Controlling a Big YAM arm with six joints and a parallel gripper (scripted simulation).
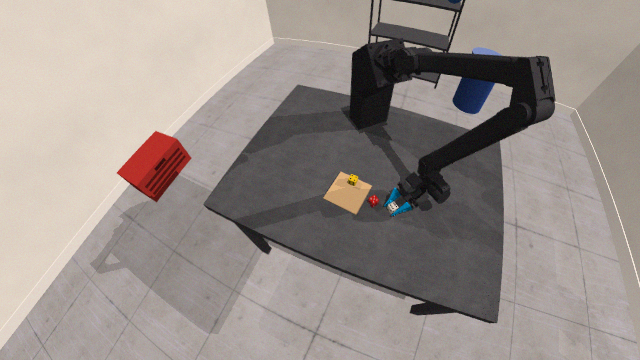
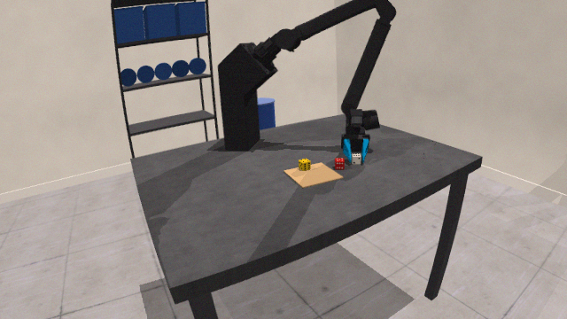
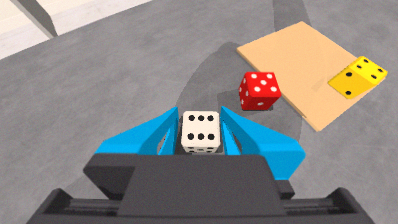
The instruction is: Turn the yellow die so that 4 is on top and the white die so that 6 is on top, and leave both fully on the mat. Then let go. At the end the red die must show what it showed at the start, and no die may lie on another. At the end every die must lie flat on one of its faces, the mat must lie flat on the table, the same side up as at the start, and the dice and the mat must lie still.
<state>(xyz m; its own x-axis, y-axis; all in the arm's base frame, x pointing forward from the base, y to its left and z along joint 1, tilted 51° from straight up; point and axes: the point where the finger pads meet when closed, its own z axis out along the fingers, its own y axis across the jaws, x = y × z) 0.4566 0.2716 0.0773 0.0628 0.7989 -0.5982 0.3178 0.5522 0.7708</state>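
Note:
My gripper (image 1: 394, 207) (image 2: 357, 163) (image 3: 199, 112) is open around the white die, with narrow gaps beside it in the wrist view. The white die (image 1: 392, 207) (image 2: 356, 159) (image 3: 201, 130) appears to rest on the table with 6 up, right of the red die. The red die (image 1: 373, 200) (image 2: 339, 163) (image 3: 259, 91) shows 5 up in the wrist view and stands beside the mat. The yellow die (image 1: 353, 179) (image 2: 304, 165) (image 3: 357, 78) lies on the tan mat (image 1: 345, 197) (image 2: 314, 178) (image 3: 295, 60) near an edge. Its bright upper face shows 4; a side shows 2.
The dark table (image 1: 280, 175) (image 2: 199, 213) carries the arm's base (image 1: 371, 95) (image 2: 239, 102) behind the mat. The red die stands between the gripper and the mat. A shelf (image 1: 410, 35) (image 2: 164, 80) and a blue barrel (image 1: 472, 95) (image 2: 267, 115) stand beyond the table.

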